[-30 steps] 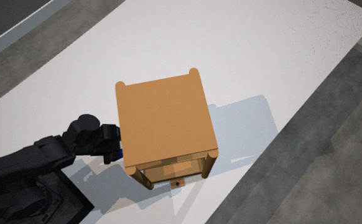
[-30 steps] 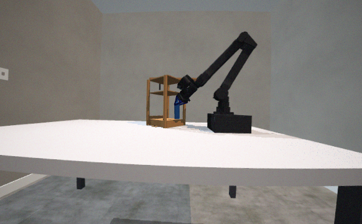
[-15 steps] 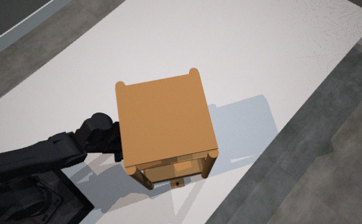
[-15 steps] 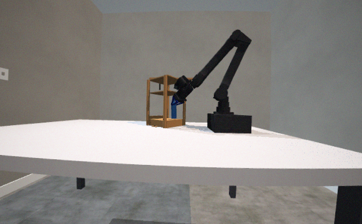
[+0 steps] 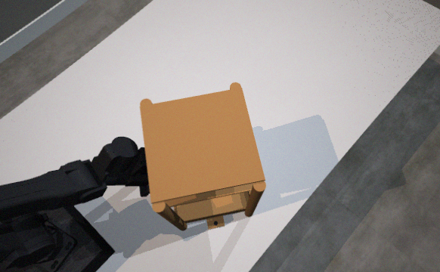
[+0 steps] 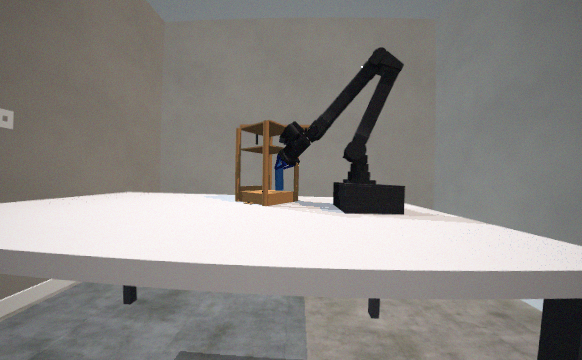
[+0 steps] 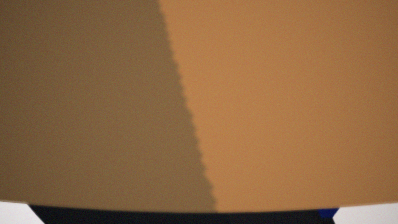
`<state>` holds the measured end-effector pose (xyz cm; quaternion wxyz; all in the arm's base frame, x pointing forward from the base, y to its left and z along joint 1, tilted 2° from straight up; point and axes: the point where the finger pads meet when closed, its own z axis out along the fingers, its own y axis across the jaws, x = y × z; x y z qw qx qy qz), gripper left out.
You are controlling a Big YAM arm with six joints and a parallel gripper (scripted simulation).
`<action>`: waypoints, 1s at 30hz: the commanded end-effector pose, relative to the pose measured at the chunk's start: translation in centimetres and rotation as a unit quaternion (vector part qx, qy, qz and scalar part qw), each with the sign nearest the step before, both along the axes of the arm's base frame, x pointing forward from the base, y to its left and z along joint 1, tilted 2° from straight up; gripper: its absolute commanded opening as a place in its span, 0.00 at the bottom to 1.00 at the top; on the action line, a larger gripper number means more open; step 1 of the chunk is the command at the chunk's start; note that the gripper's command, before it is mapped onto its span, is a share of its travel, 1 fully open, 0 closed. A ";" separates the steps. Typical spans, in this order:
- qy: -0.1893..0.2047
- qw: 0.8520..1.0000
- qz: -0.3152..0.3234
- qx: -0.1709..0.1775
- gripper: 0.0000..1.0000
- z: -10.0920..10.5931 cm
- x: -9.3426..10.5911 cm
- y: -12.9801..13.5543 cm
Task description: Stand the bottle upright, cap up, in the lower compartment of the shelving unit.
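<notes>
The wooden shelving unit (image 5: 201,143) (image 6: 266,160) stands on the white table (image 5: 243,45) (image 6: 221,225). In the exterior view my gripper (image 6: 282,164) reaches into the lower compartment from the right side and is shut on the top of the blue bottle (image 6: 279,179). The bottle stands upright, cap up, between the posts, with its base near the compartment floor; I cannot tell if it touches. From above, the shelf's top panel hides the gripper and the bottle; only the arm's wrist (image 5: 119,159) shows at its left edge. The wrist view is filled by a wooden shelf surface (image 7: 275,100).
The robot's black base (image 6: 368,197) (image 5: 35,242) sits on the table close to the right of the shelf. A middle shelf board (image 6: 256,149) lies just above the gripper. A small wooden tab with a hole (image 5: 215,223) sticks out at the shelf's front foot.
</notes>
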<state>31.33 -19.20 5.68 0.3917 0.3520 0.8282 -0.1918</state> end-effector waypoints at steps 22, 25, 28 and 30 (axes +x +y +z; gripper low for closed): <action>-0.039 0.999 -0.005 -0.017 0.26 1.6 2.0 -1.5; -0.040 0.999 -0.005 -0.018 0.26 1.7 1.9 -1.5; -0.041 0.999 -0.005 -0.018 0.26 1.7 1.9 -1.5; -0.041 0.999 -0.005 -0.018 0.26 1.8 1.8 -1.4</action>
